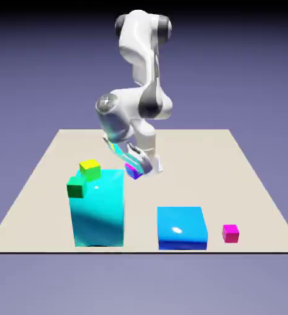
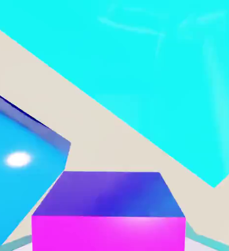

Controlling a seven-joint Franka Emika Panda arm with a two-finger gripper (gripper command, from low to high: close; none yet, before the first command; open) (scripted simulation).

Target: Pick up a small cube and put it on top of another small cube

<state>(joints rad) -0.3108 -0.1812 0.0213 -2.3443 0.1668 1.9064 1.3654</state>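
Gripping squarely: hand [image 2: 109, 241] clamped on purplish cube [image 1: 133, 171], probably for level stacking. Clear of surface [image 1: 189, 184]? Perhaps; arm obscures it. Exterior view: cyan block [image 1: 98, 212] at cube's seven o'clock.

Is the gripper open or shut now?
Shut on the purple cube: in the hand view, the cube sits between the finger tips of the gripper, at the bottom edge.
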